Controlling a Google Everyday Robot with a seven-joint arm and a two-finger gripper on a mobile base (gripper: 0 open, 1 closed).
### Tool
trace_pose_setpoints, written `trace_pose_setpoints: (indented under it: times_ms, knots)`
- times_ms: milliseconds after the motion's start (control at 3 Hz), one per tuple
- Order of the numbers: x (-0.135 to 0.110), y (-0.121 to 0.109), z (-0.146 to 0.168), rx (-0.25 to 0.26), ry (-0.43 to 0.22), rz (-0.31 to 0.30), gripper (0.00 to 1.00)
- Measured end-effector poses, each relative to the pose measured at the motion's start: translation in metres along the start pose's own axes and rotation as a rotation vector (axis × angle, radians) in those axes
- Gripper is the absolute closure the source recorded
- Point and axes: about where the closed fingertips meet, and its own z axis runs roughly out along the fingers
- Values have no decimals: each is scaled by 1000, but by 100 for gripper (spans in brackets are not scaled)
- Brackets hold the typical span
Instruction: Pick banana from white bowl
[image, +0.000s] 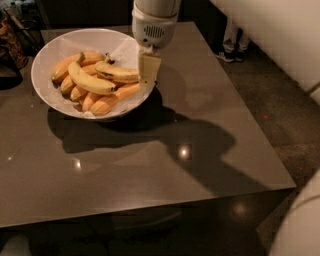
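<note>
Robot body (301, 226), white and rounded, filled the near right corner. One glossy brown table (165, 170) carried small spots of reflected light and a broad dark shadow running from the bowl toward the near right. One white bowl (46, 54) stood on the far left part of the table, holding a pile of fruit. The banana (118, 74), one in number and marked with dark blotches, lay on top of the pile in the right half of the bowl. Its long axis ran left to right across the view, dipping slightly toward the right, with its dark-tipped left end toward the bowl's middle and its right end pointing at the gripper. One smooth yellow banana (89, 82) lay just beside it on the left, angled from far left to near right. At least five orange bananas (116, 96) lay beneath and around these two, partly hidden. The gripper (149, 70), one, hung from the white arm (154, 27) over the bowl's right rim, its tip meeting the banana's right end; whether it was clenched or released could not be told. Beyond the table's far right corner stood a pair of shoes (231, 53).
</note>
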Motion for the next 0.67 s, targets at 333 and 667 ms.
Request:
trace_pose_setpoints:
  times_ms: [333,667]
  knots:
    - [20,22,21,-25,53,-26,46]
    - [30,33,31,-39,81,-38,46]
